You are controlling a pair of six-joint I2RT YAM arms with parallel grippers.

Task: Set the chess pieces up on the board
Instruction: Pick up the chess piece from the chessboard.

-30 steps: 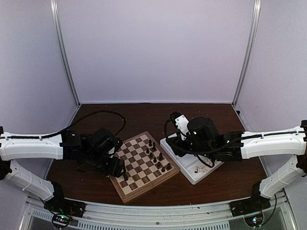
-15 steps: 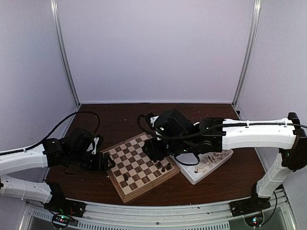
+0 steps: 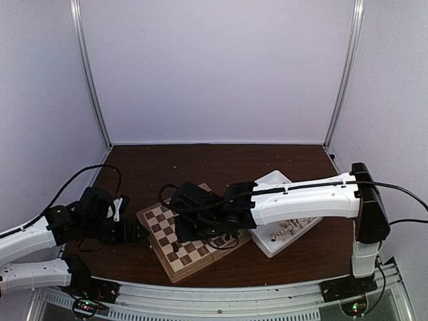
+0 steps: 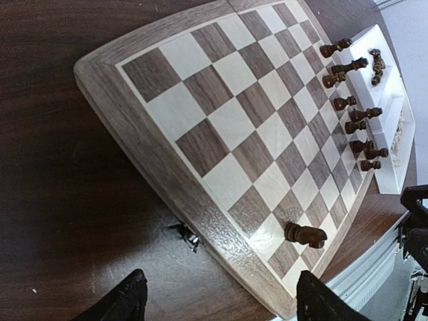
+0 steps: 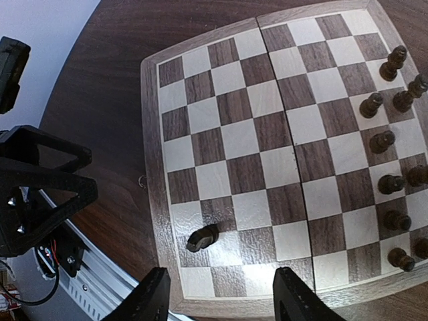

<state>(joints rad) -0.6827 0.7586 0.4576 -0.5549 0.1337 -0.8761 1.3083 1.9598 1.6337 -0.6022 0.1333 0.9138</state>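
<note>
The right gripper (image 5: 224,295) hovers open and empty over the board (image 5: 267,134)'s corner, likely to grasp the upright piece (image 5: 202,237) there. Other pieces (image 5: 382,142) line the opposite edge. The left gripper (image 4: 224,304), open, hangs just off the board, leaving room.

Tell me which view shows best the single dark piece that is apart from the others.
The left wrist view: the lone dark piece appears large and in profile, near a corner of the board. The right wrist view shows it from above, smaller. The top view leaves it too small to judge.
</note>
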